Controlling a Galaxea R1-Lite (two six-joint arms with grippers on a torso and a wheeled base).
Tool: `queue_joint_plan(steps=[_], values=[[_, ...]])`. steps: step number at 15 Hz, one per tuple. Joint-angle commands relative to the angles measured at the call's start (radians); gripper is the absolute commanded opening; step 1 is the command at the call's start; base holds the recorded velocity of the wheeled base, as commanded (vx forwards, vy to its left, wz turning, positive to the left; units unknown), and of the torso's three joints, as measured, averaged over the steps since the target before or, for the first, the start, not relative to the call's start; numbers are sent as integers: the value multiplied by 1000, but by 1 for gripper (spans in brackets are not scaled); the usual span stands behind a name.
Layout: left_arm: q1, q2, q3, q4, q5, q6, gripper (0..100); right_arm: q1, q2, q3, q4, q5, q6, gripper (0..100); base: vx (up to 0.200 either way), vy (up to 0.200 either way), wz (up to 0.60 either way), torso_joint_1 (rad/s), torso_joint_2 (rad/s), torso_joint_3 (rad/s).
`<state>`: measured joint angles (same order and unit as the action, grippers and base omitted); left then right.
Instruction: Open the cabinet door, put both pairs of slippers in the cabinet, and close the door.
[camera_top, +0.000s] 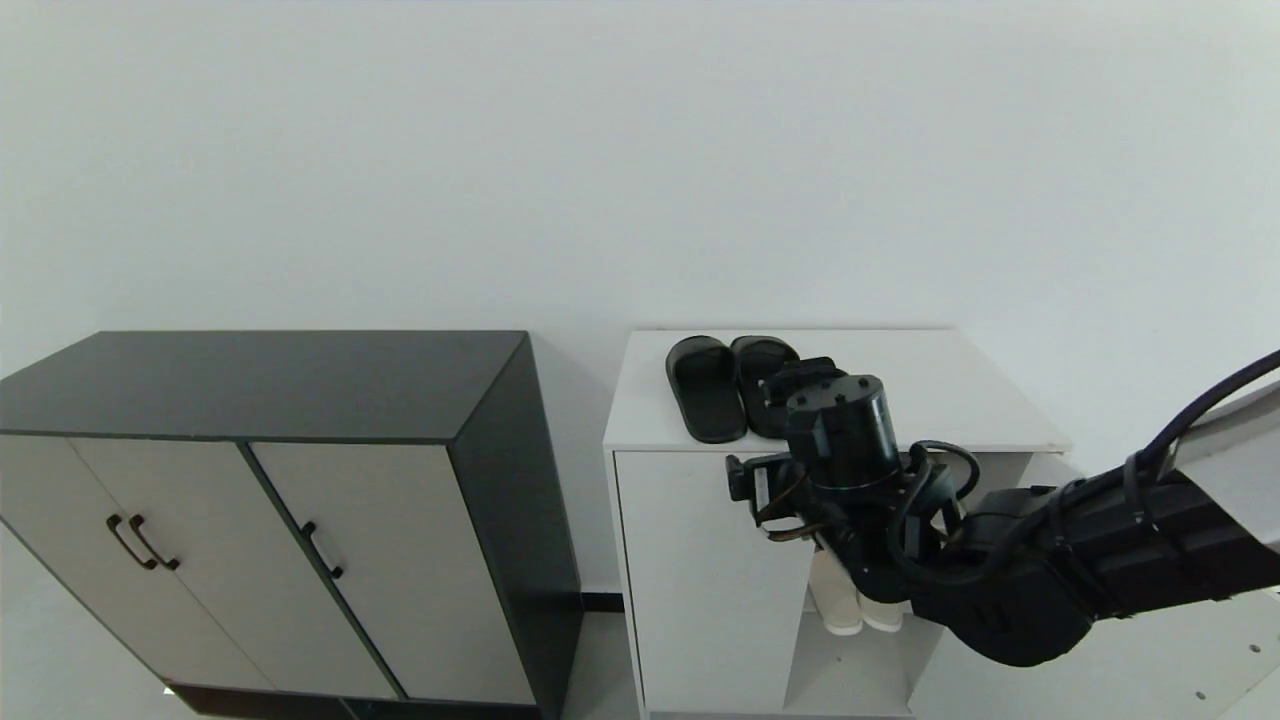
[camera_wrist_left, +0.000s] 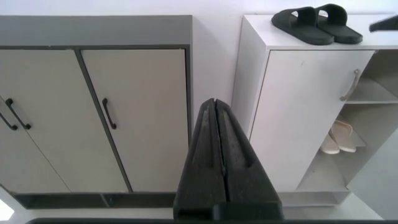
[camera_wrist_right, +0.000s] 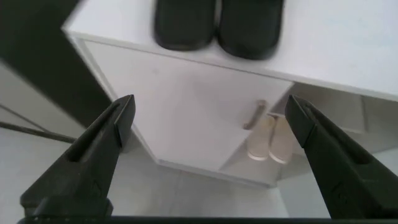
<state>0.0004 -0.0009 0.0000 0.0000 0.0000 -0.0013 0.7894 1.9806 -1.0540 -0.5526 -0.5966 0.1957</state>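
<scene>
Plain white wall (camera_top: 640, 150) behind, pale floor (camera_top: 40, 650) below. Two cabinets side by side against the wall, narrow gap between.

Robot's left: dark-topped cabinet (camera_top: 260, 385) w/ light grey doors, black bar handles (camera_top: 322, 550), all shut.

Robot's right: white cabinet (camera_top: 900, 390). Left door (camera_top: 700, 570) shut, w/ a slim handle (camera_wrist_left: 351, 84) at its inner edge. Right-hand compartment standing open, shelves visible.

Black slippers (camera_top: 730, 385) as a pair on the white cabinet's top, side by side and touching, toward its left half. White slippers (camera_top: 850, 600) inside the open compartment on a lower shelf, lying flat, side by side.

Right arm (camera_top: 1050, 560) in from the right side, wrist level w/ the white cabinet's top front edge, just in front of the black pair's near ends. Contact w/ slippers: can't tell from head view.

Right gripper (camera_wrist_right: 209, 106): jaws spread wide, nothing gripped. Black pair and cabinet front seen beyond the gap in the wrist view.

Left gripper (camera_wrist_left: 215, 106): fingers pressed flat together, fully closed, nothing between. Held back from both cabinets, pointing at the gap between the two units, touching nothing.
</scene>
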Motion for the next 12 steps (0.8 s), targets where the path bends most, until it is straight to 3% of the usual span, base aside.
queue_joint_plan(steps=[1, 2, 12], values=[[1, 1, 0, 0, 0, 0, 0, 21, -25, -24, 6, 0, 13, 100, 0, 0, 0, 0, 0, 0], [1, 1, 0, 0, 0, 0, 0, 19, -19, -26, 6, -2, 13, 100, 0, 0, 0, 0, 0, 0], [0, 1, 0, 2, 0, -3, 0, 13, 52, -41, -1, -51, 36, 100, 200, 0, 0, 2, -3, 2]])
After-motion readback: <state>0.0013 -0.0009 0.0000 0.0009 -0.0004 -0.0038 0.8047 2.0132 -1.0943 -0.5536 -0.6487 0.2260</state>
